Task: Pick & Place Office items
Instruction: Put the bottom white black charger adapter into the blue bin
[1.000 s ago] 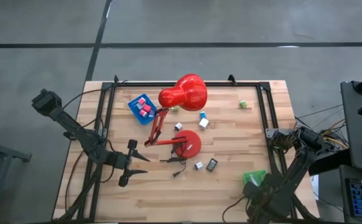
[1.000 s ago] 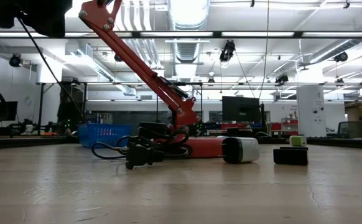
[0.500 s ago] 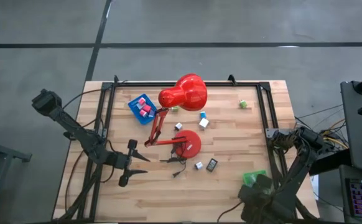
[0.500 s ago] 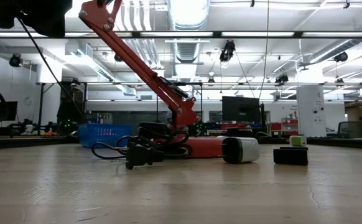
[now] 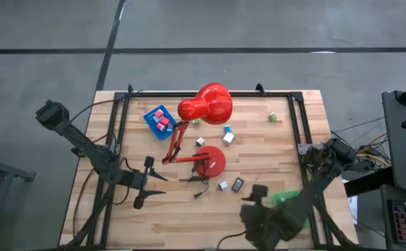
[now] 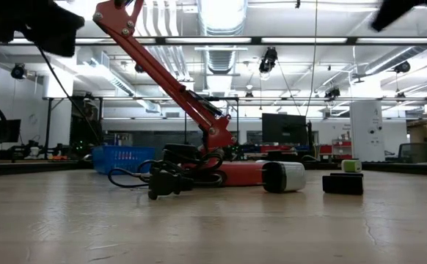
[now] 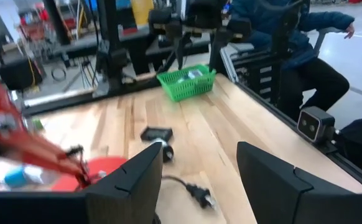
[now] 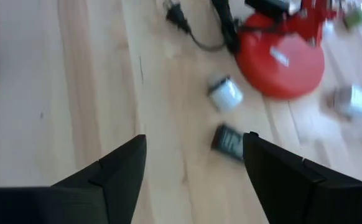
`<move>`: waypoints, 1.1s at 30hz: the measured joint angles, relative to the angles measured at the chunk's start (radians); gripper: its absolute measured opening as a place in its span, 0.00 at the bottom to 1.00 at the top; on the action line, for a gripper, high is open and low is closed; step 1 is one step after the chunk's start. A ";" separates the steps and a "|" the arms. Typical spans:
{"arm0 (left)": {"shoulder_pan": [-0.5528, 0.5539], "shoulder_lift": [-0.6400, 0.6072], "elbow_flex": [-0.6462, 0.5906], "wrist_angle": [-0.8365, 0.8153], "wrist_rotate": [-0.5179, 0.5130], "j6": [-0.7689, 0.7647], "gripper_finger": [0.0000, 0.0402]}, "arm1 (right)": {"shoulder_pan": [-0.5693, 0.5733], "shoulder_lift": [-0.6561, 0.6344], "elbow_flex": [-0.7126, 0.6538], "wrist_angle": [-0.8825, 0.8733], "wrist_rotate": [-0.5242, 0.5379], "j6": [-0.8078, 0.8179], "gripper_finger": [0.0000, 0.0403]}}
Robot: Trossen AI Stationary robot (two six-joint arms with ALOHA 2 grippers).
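Here, the red desk lamp (image 5: 204, 104) is seen near the middle of the wooden bench (image 5: 259, 146), its round base (image 5: 210, 160) at about six o'clock from the shade. The office items are scattered around it: a dark flat rectangle (image 5: 238, 185) and a small white block (image 5: 222, 185) lie just beside each other at five o'clock from the base, a white block (image 5: 228, 138) at one o'clock from it, and a green block (image 5: 273, 117) is set well apart at three o'clock from the shade. Pink pieces (image 5: 162, 123) are held in the blue tray (image 5: 151, 115) at nine o'clock from the shade.

The right hand (image 5: 259, 203) is seen above the bench at five o'clock from the base, beside the green tray (image 5: 285, 199), fingers spread wide with nothing between them. The left hand (image 5: 141, 183) is placed at eight o'clock from the base, fingers apart and empty.
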 joint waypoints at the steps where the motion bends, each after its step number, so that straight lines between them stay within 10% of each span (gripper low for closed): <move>1: 0.000 0.000 0.000 -0.015 -0.003 -0.020 0.52 | -0.013 0.000 -0.006 0.023 0.002 -0.034 0.66; 33: 0.000 0.000 0.000 -0.087 -0.026 -0.107 0.52 | -0.352 -0.003 -0.388 0.578 -0.287 -0.694 0.71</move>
